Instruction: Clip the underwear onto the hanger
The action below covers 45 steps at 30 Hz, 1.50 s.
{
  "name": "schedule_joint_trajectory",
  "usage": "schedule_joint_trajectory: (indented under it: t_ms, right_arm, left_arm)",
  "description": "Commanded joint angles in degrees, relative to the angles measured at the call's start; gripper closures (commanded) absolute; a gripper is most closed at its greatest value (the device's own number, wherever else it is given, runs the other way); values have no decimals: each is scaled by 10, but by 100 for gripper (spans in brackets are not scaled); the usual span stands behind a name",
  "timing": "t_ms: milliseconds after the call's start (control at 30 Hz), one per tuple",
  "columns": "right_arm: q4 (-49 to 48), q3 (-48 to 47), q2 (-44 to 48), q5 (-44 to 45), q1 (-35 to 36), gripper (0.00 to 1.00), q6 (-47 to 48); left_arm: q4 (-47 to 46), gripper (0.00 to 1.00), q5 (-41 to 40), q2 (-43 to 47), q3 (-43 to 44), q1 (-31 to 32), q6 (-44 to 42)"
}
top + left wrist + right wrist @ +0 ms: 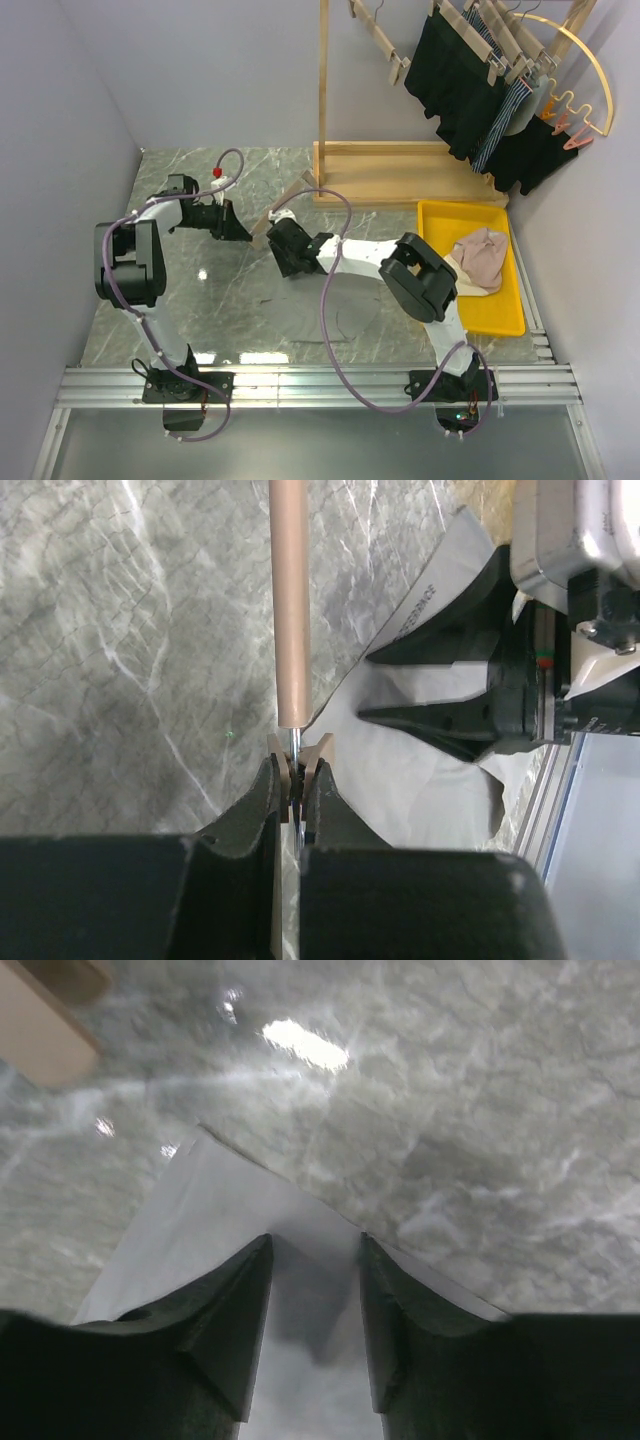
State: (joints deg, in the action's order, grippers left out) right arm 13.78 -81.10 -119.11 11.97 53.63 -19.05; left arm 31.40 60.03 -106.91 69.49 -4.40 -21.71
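Left pincer [293,780] pinched tight on the hanger [290,600] end clip. Right pincer [315,1250] jaws apart, straddling grey underwear [220,1210] on worktop [480,1110].

- The grey marble table [250,310] carries it all, lamp glare bright on its surface.
- The light grey underwear [215,1215] lies on the marble.
- A yellow tray [505,318] sits at the right.
- A wooden rack base [400,182] stands at the far side.
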Motion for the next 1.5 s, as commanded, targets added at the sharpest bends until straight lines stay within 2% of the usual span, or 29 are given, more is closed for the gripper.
schedule_joint_trajectory:
  t_ms: [0,67,100,167,200,233,433,500,933,1167,1367,1467]
  right_arm:
    - [15,-22,-35,-33,-8,55,-20]
    - [13,-19,-41,-44,-13,65,-15]
    - [8,-13,-41,-48,-15,77,-10]
    - [-4,0,-35,-55,-17,88,5]
    - [-13,7,-30,-57,-18,98,12]
    - [-23,22,-25,-62,-18,100,30]
    - [-114,67,12,-94,-17,100,109]
    - [-132,85,20,-99,-17,100,128]
    - [-256,173,85,-78,14,100,233]
    - [-287,191,91,-62,26,100,263]
    - [-286,189,99,-56,31,100,269]
    - [-285,188,103,-54,33,100,275]
  left_arm:
    - [-5,100,7,-8,17,6,-3]
    - [9,100,4,-15,27,12,-21]
    - [22,100,-1,-17,31,14,-36]
    - [42,100,2,-28,42,18,-55]
    - [51,100,9,-33,48,17,-78]
    - [81,100,12,-38,54,18,-92]
    - [181,100,36,-72,94,32,-202]
    - [188,100,37,-75,95,36,-224]
    - [236,100,54,-105,128,61,-295]
    - [273,100,62,-128,148,72,-339]
    - [352,100,79,-158,175,80,-429]
    - [366,100,86,-169,184,82,-446]
